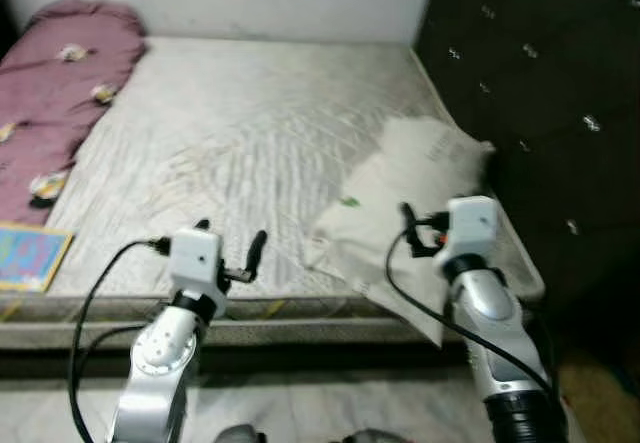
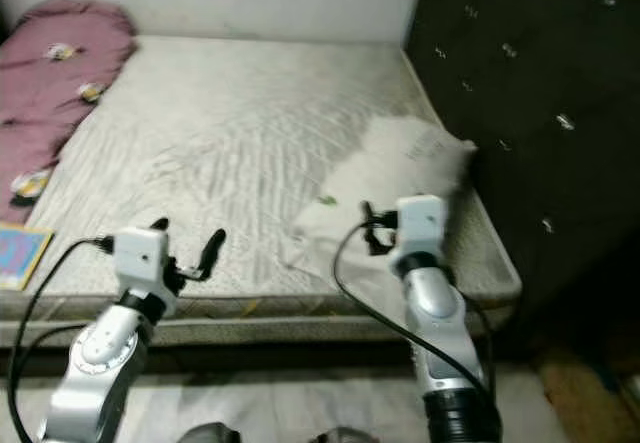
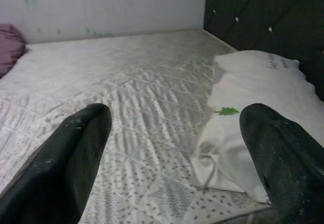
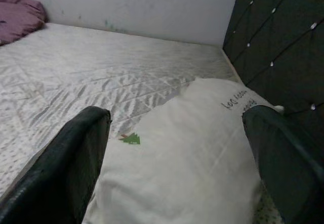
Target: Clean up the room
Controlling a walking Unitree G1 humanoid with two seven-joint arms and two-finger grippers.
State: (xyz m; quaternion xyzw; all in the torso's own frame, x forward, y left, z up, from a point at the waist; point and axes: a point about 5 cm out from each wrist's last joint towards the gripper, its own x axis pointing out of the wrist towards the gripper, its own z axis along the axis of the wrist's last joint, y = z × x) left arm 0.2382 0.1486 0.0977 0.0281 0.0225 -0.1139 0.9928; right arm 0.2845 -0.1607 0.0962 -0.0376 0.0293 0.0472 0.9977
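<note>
At the foot of the bed (image 1: pixel 250 113), both grippers, left (image 1: pixel 228 248) and right (image 1: pixel 408 225), are hovering with jaws open and empty, so tidying is looking barely begun: white pillow (image 1: pixel 400 203) lying askew by the headboard (image 1: pixel 540 83), maroon blanket (image 1: pixel 60 93) bunched up, book (image 1: pixel 30 255) left near the mattress edge.

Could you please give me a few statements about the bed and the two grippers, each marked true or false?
1. The white pillow lies on the mattress beside the dark headboard. True.
2. The right gripper is shut on the pillow. False: its fingers are spread open, with the pillow ahead of them.
3. The maroon blanket lies along the mattress's left side. True.
4. The left gripper holds the colourful book. False: it is open and empty; the book lies at the mattress's near left corner.
</note>
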